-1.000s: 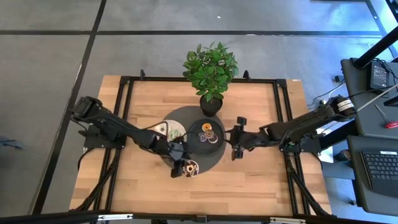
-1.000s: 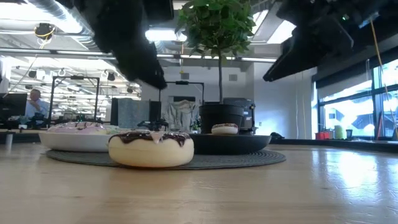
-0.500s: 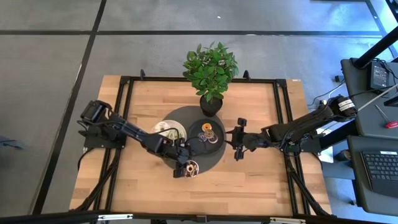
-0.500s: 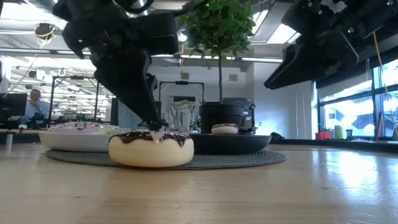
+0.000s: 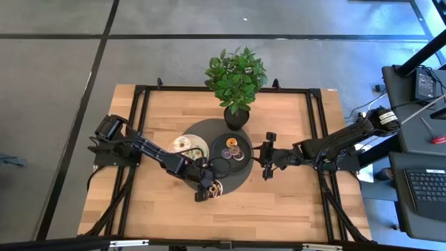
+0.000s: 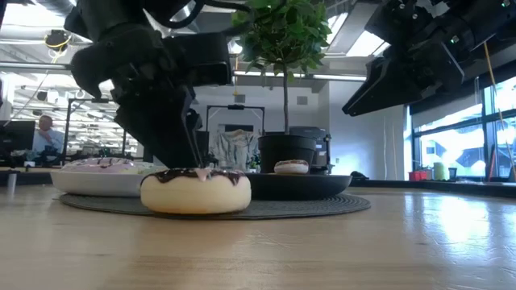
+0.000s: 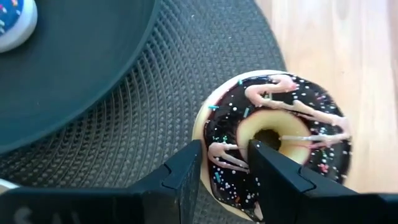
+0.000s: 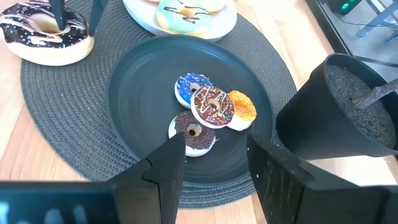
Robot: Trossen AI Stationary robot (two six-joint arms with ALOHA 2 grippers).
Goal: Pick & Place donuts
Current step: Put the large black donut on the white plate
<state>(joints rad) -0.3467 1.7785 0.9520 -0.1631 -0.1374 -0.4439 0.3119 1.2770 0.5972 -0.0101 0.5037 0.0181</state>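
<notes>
At the near edge of the round woven mat, seen from above, your left gripper sits right over the chocolate donut, which lies half on the mat, half on the wood of the table. Your right gripper waits just off the mat's right side, beside the black plate.

Level with the table now: the chocolate donut lies flat in front of the mat, and the left arm's dark fingers come down at its far rim.

From your left wrist: the fingers stand apart, straddling one side of the ring, one outside the rim, the other over the hole. The chocolate donut is directly under them, so I'd judge a straight pinch takes that wall.

From your right wrist: its fingers are spread and empty, looking over the black plate with four small donuts clustered on it; the white plate lies beyond. The left arm is clearly the nearer.
</notes>
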